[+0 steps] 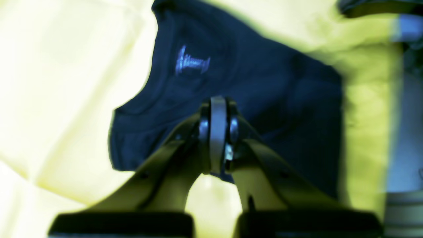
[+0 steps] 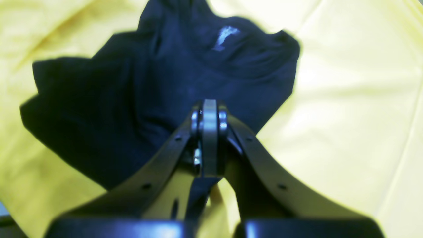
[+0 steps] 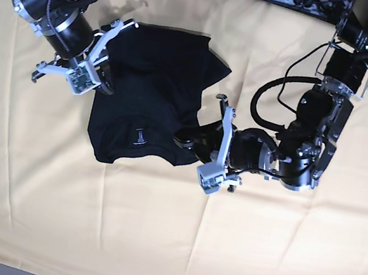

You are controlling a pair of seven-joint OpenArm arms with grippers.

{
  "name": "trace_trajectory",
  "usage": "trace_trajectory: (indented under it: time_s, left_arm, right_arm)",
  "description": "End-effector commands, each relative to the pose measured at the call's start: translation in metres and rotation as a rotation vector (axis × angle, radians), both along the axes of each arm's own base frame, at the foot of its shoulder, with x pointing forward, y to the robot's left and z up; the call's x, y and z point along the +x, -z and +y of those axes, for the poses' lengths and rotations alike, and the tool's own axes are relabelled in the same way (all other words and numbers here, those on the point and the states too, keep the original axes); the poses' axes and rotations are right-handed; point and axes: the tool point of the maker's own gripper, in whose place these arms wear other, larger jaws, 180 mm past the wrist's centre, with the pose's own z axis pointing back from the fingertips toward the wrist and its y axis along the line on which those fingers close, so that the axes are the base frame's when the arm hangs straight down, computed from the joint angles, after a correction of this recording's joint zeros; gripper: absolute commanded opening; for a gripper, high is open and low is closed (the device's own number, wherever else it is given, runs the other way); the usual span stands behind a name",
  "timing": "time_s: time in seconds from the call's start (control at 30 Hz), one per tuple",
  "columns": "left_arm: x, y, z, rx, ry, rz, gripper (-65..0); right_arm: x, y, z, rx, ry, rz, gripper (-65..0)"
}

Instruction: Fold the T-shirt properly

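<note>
Nearest the lens: in each wrist view you look straight down a pair of jaws pressed together at the tips, with dark fabric just beyond them.

Left gripper (image 3: 185,138): jaws shut. In the base view its tip sits at the shirt's edge beside the collar end; dark cloth seems to run into the tip, but you cannot confirm a pinch from the blurred wrist view.

Right gripper (image 3: 101,89): jaws shut. The dark fabric lies below the fingers (image 2: 209,132) in its wrist view, so read it as empty, above the shirt.

T-shirt (image 3: 152,82): black, lying on the pale yellow cloth (image 3: 167,234) toward the far left of the base view, between the two grippers. Already doubled over into a rough slab; collar and pale label (image 3: 140,135) face the camera side.

Long axis: runs from far edge to near edge in the base view, with the collar at the near end.

Key relation: the grippers flank the shirt, one on each long side. Neither arm is clearly nearer.

Judgement: moving both arms away looks next, leaving the shirt as it lies.
</note>
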Motion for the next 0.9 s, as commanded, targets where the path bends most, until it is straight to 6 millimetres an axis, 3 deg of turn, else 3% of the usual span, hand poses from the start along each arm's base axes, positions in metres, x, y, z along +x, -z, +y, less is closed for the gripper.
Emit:
trace_trajectory:
  time_s: [0.0, 0.1, 0.2, 0.3, 0.4, 0.63, 0.87]
  left_arm:
    - [0.004, -0.025, 0.0, -0.067, 0.011, -0.026, -65.0]
    - [-0.002, -0.033, 0.013, -0.113, 0.019, 0.025, -65.0]
    - [-0.013, -0.024, 0.027, -0.121, 0.015, 0.085, -65.0]
    - [-0.035, -0.011, 0.04, -0.088, 0.036, 0.149, -65.0]
    - [-0.06, -0.01, 0.05, -0.073, 0.056, 0.161, -65.0]
    - [-0.111, -0.019, 0.083, 0.002, 0.023, 0.102, -65.0]
    - [-0.164, -0.006, 0.113, 0.11, -0.04, 0.176, -65.0]
  right_arm:
    - [0.001, -0.013, -0.002, 0.029, -0.015, -0.032, -65.0]
    - [-0.006, -0.03, -0.005, 0.15, -0.065, -0.016, -65.0]
    - [-0.023, -0.044, -0.009, 0.233, -0.136, -0.016, -65.0]
    - [-0.038, -0.057, -0.017, 0.309, -0.164, -0.014, -65.0]
    - [-0.054, -0.065, -0.031, 0.36, -0.147, 0.027, -65.0]
    - [-0.09, -0.038, -0.089, 0.206, 0.049, 0.184, -65.0]
    - [-0.139, -0.012, -0.107, 0.131, 0.116, 0.395, -65.0]
